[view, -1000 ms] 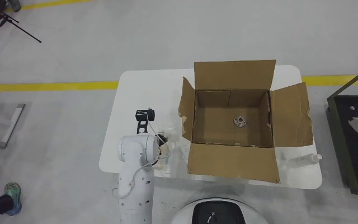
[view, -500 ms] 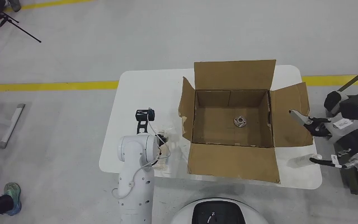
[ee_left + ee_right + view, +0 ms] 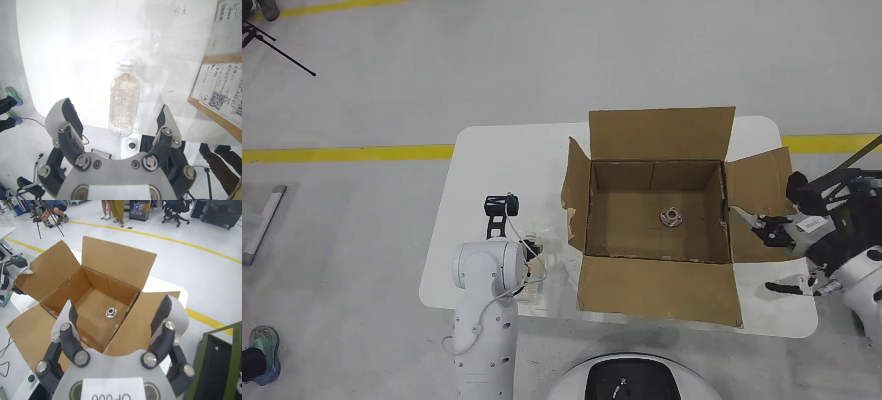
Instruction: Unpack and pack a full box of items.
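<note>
Above the bottle (image 3: 123,103), left gripper (image 3: 116,108) at wide spread, empty.

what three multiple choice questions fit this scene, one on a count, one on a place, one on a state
1. How many things lie inside the box? A none; B one; C three.
2. Where does the clear bottle lie? A inside the box; B on the floor; C on the white table.
3. The left gripper has its fingers: A open; B shut on the bottle; C shut, empty.
B, one metal flange there; C, it lies on the table; A, fingers stand apart beside it.
</note>
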